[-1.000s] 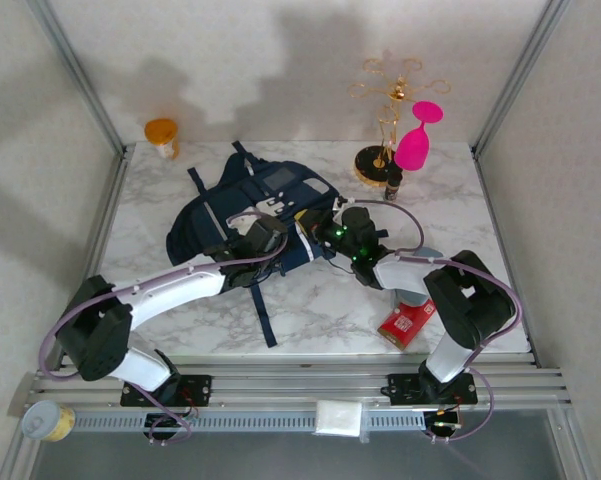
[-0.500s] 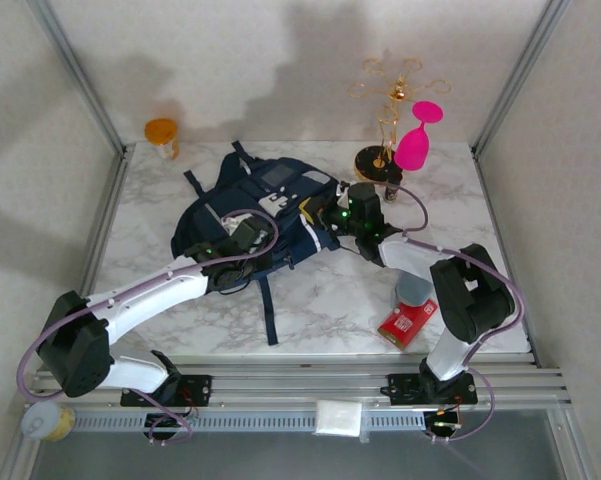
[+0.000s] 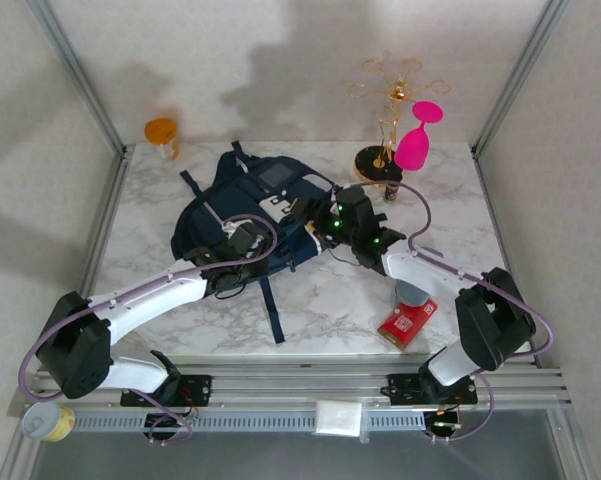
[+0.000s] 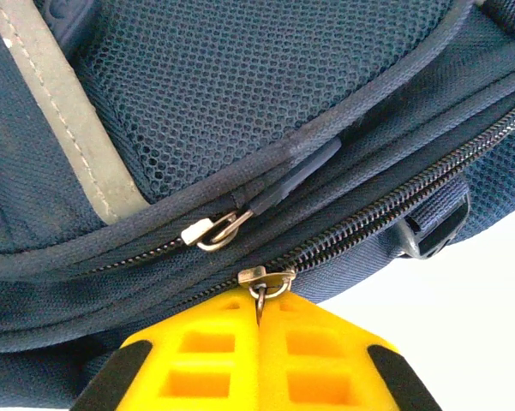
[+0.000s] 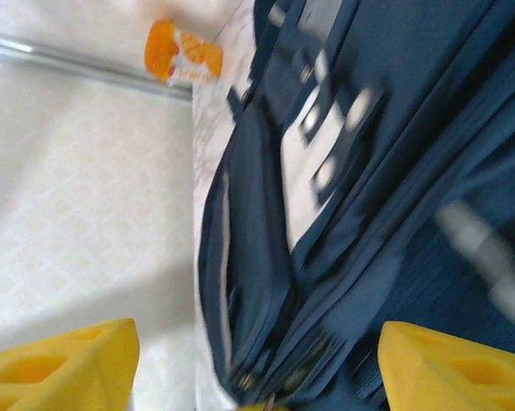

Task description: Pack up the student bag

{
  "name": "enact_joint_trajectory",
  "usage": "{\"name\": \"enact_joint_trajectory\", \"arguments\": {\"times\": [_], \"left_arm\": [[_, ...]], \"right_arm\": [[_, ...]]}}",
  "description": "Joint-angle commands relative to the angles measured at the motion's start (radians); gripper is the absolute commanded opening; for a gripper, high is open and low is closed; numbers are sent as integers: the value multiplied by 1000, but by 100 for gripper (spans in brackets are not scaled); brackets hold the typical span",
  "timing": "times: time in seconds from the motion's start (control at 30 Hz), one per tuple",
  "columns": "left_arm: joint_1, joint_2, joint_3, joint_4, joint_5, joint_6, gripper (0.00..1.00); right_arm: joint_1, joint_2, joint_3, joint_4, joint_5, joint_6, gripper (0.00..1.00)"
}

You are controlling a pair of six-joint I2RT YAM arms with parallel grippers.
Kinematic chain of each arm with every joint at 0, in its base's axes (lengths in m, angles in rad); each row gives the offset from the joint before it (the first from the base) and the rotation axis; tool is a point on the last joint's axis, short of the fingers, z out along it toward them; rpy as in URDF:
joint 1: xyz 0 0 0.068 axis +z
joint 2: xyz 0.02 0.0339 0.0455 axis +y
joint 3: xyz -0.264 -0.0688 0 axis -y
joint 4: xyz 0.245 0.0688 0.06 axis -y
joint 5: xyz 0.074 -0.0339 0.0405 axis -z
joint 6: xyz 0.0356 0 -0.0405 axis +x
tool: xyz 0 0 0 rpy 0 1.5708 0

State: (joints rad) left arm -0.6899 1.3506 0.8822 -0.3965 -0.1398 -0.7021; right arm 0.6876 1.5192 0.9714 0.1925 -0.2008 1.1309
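The student bag point(image 3: 242, 205), a navy-blue backpack with white trim and a grey patch, lies flat at the middle back of the table. My left gripper point(image 3: 232, 262) rests on its near edge. In the left wrist view the yellow fingers point(image 4: 206, 360) are pressed together, shut on the metal zipper pull point(image 4: 260, 301) below the slider point(image 4: 268, 277) of the bag's point(image 4: 240, 103) main zipper. My right gripper point(image 3: 316, 218) hovers at the bag's right side. In the right wrist view it point(image 5: 257, 377) stands open with wide-apart fingers point(image 5: 64, 364), and the blurred bag point(image 5: 368, 171) lies beyond them.
An orange pill bottle point(image 3: 162, 135) stands at the back left. A gold jewellery stand point(image 3: 385, 110), a pink wine glass point(image 3: 418, 140) and a small dark bottle point(image 3: 392, 185) stand at the back right. A red box point(image 3: 408, 322) lies under the right arm near the front edge.
My right gripper has opened and let go of the bag's right edge. The left gripper, still shut, has moved left and nearer along the bag's edge. The bag has stayed in about the same place.
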Motion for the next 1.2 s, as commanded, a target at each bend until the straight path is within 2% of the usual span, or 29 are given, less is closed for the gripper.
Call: {"name": "enact_joint_trajectory", "arguments": {"times": [0.0,0.07,0.17,0.3,0.47,0.57,0.67,0.7,0.87,0.93,1.03,1.17], "left_arm": [[12,-34,1,28,-6,24,0],[12,-40,-4,35,-3,26,0],[12,-43,-7,38,-1,30,0],[12,-41,-13,47,15,39,0],[13,-50,-26,48,11,50,0],[15,-50,-28,45,6,57,0],[23,-46,-22,19,-17,56,0],[26,-45,-20,7,-22,56,0],[29,-94,-36,-64,-67,43,0],[32,-120,-50,-92,-71,40,0],[43,-146,-68,-157,-93,31,0],[49,-167,-100,-189,-65,23,0]], "right_arm": [[79,32,-35,-11,46,74,75],[123,76,-6,-19,78,117,75],[161,133,6,29,112,200,69],[184,249,125,6,143,221,66],[193,310,188,18,226,240,49],[193,352,233,-8,249,217,32],[196,371,257,7,245,158,5],[196,372,263,12,234,134,0],[181,291,243,-27,178,-35,0],[150,255,231,-41,76,-131,0],[60,212,225,-99,-107,-220,0],[-61,127,198,-222,-165,-364,0]]}}
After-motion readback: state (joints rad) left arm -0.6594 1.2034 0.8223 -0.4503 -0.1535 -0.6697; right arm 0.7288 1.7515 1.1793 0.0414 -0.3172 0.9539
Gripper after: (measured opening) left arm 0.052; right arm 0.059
